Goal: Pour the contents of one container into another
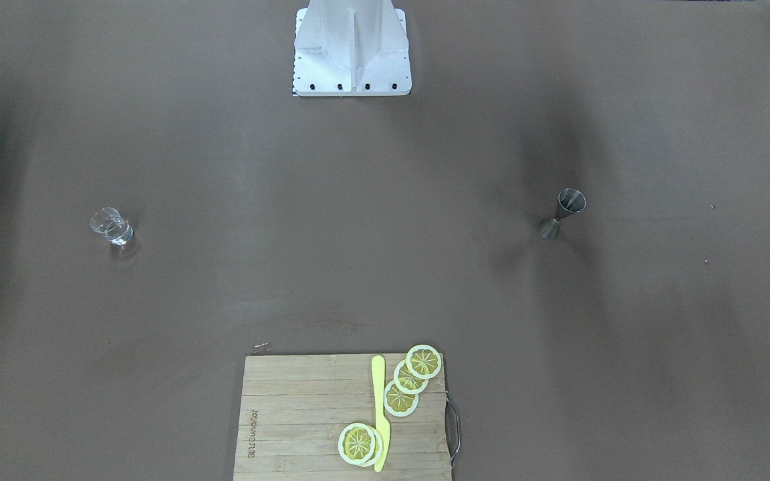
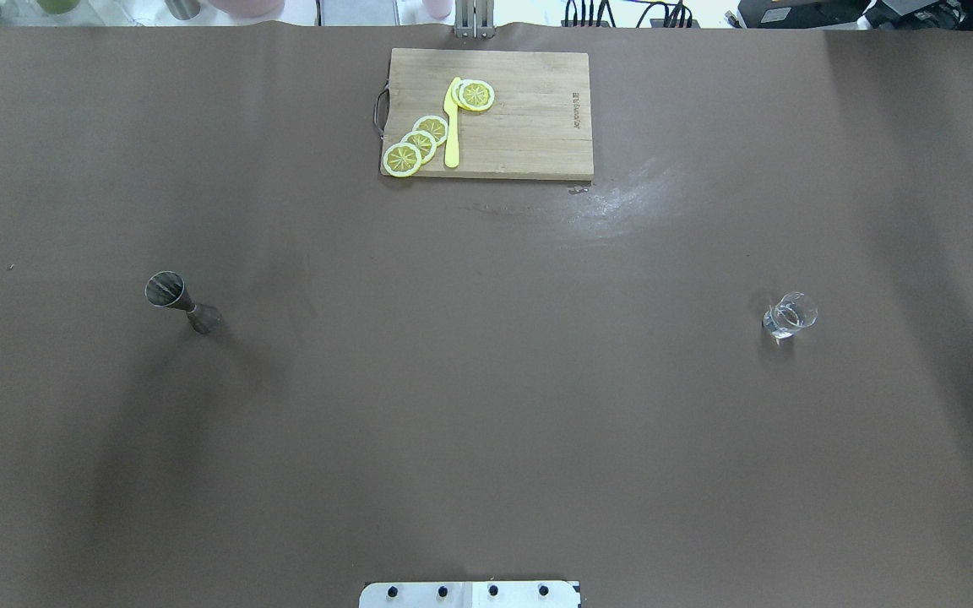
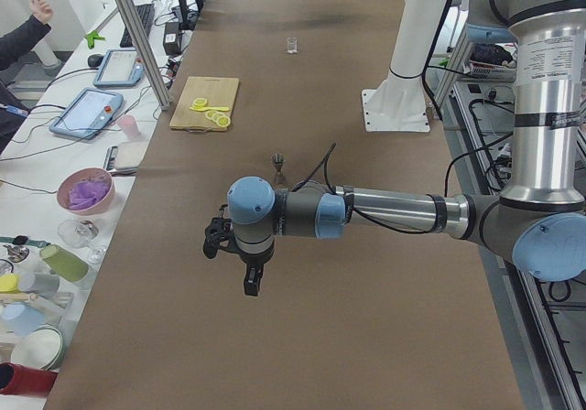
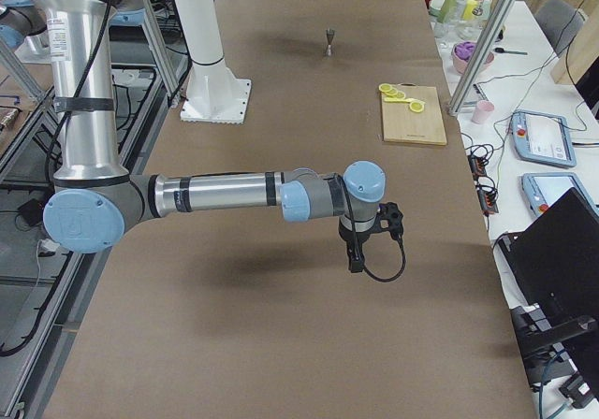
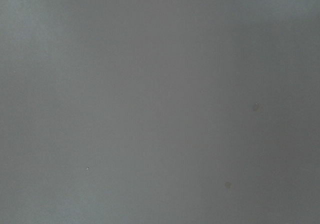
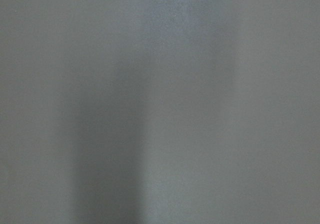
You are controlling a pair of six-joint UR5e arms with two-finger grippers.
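Note:
A steel hourglass jigger (image 1: 562, 214) (image 2: 182, 302) stands upright on the robot's left side of the brown table. A small clear glass (image 1: 111, 226) (image 2: 788, 315) stands on its right side, far from the jigger. Neither gripper appears in the overhead or front views. The left gripper (image 3: 249, 286) hangs above the table at the near end of the exterior left view, well short of the jigger (image 3: 278, 162). The right gripper (image 4: 356, 265) hangs likewise in the exterior right view. I cannot tell whether either is open or shut. Both wrist views show only bare table.
A wooden cutting board (image 2: 529, 127) at the far edge carries several lemon slices (image 2: 419, 143) and a yellow knife (image 2: 453, 122). The robot's white base (image 1: 351, 50) stands mid-table on the robot's side. Bowls, cups and tablets (image 3: 87, 113) crowd a side bench beyond the table.

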